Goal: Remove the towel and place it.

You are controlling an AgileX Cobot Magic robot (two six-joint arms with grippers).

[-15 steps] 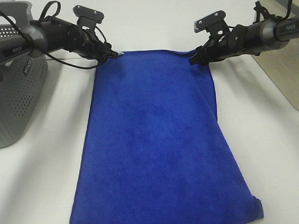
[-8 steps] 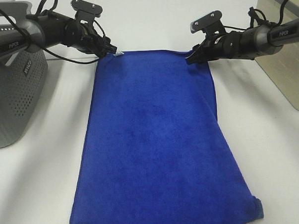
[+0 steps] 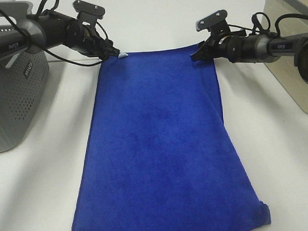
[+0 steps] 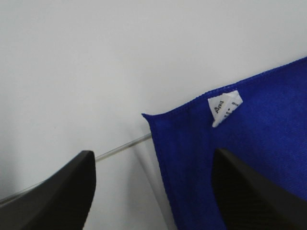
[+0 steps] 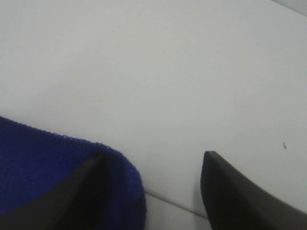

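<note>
- The towel [image 3: 160, 146] lies spread flat on the tabletop [image 3: 278, 156], beside the basket [image 3: 12, 96].
- Both tools part open: left tool [image 4: 153, 187] and right tool [image 5: 151, 191] straddle its far corners.
- Soft, limp plush (light, likely to sag); pinch corners.

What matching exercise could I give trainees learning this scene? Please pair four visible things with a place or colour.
Column one:
1. towel
2. white tag
3. basket
4. right claw

Column two:
A. grey and perforated, at the table's left edge
B. at the towel's far right corner
C. royal blue, spread flat on the table
D. near the towel's far left corner

Pairs: 1-C, 2-D, 3-A, 4-B
</note>
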